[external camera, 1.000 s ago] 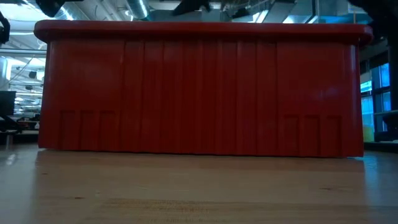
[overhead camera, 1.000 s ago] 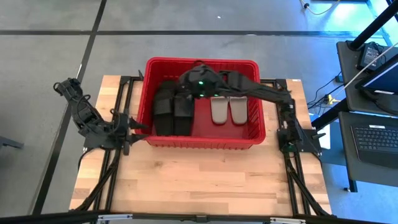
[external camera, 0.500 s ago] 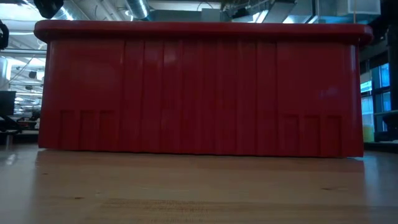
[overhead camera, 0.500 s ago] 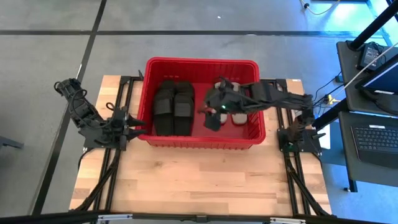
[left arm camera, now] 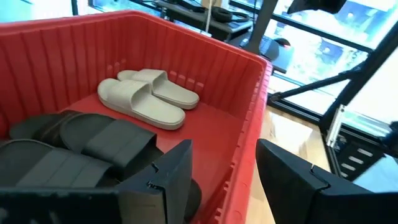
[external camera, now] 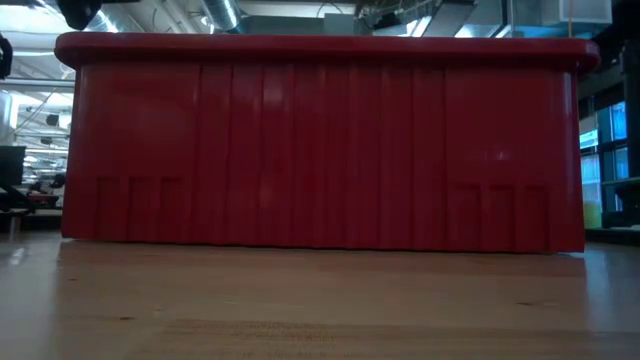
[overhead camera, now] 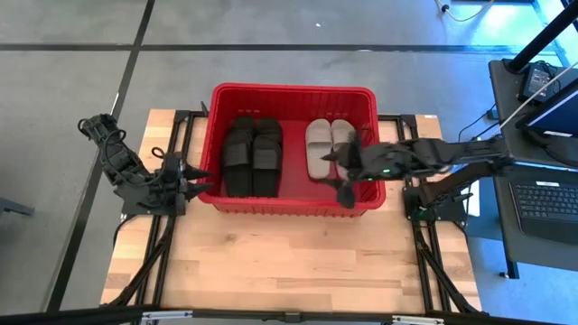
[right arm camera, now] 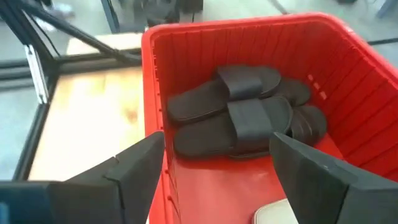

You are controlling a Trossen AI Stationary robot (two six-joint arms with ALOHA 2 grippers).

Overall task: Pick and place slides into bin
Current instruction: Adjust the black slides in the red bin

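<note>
slides all sit inside the bin, both grippers empty at its rim

high view: i see the black slides (overhead camera: pixel 253 156) stacked on the bin's (overhead camera: pixel 293 90) left side and the beige pair (overhead camera: pixel 330 147) on its right, long axes running front to back; my right gripper (overhead camera: pixel 346 173) hovers over the bin's right front corner, nearest the beige pair, and the left gripper (overhead camera: pixel 192 181) waits just outside the left wall. low view: only the bin's red front wall (external camera: pixel 320 150) shows on the table (external camera: pixel 320 305). left wrist view: fingers spread, empty, straddling the rim, black slides (left arm camera: pixel 81 149) just beyond. right wrist view: fingers spread wide, holding nothing, black slides (right arm camera: pixel 242 112) ahead.
</note>
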